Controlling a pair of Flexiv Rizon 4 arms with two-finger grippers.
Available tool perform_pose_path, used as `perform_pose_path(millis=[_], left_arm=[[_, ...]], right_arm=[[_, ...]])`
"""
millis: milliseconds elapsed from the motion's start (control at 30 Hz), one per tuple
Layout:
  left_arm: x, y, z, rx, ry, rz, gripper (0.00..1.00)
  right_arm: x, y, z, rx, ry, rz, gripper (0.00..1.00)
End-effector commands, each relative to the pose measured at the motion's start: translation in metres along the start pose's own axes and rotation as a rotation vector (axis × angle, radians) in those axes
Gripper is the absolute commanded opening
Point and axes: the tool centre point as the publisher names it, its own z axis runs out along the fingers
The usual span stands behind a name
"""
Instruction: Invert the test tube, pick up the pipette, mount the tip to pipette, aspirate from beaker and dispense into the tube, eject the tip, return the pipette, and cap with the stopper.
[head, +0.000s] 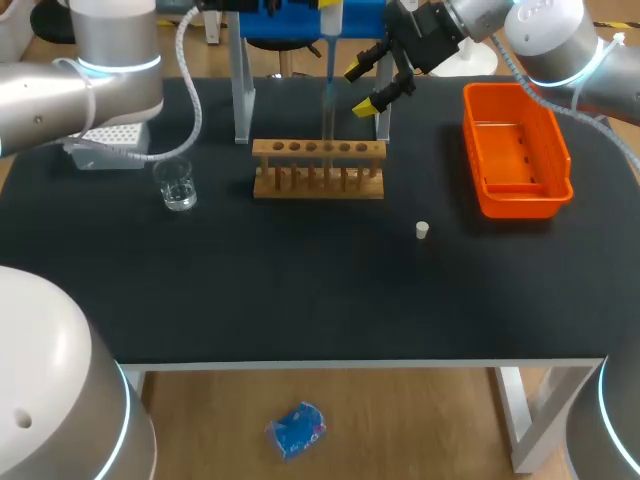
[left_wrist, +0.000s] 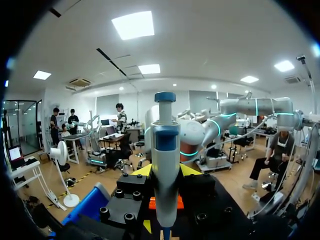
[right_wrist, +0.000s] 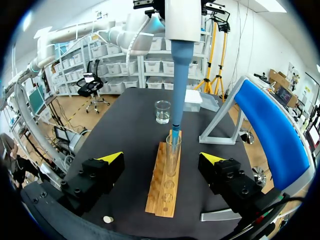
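We look down on a black table (head: 300, 300). Toward its far middle stands a wooden rack (head: 318, 150), and one glass test tube (right_wrist: 172, 160) is upright in a hole near the rack's middle.

Our left gripper (left_wrist: 165, 171) presses its two yellow tips against opposite sides of the pipette (left_wrist: 165, 150), gripping it upright above the rack. The pipette's blue shaft runs straight down and its lower end meets the tube's mouth. We cannot tell how far in it goes.

Our right gripper (head: 366, 87) hangs above the table at about 1 o'clock from the rack. Its fingers are spread wide and hold nothing.

From the rack:
- A clear beaker (head: 178, 186) stands at 9 o'clock.
- A white tip box (head: 105, 140) lies at 10 o'clock from the beaker, partly under our left arm.
- A small white stopper (head: 422, 231) lies at 4 o'clock, well apart from the rack.
- An orange bin (head: 515, 150) sits at 3 o'clock.
- A blue stand (head: 300, 20) rises at 12 o'clock, just behind the rack.
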Motion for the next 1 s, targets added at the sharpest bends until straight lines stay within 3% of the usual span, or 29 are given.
perform_pose_path(millis=[33, 1000], left_arm=[[0.001, 0.004, 0.000, 0.005, 0.000, -0.004, 0.00], [0.005, 0.016, 0.004, 0.015, -0.001, -0.028, 0.00]], right_arm=[[-0.001, 0.000, -0.001, 0.002, 0.004, 0.000, 1.00], [-0.001, 0.000, -0.001, 0.002, 0.004, 0.000, 1.00]])
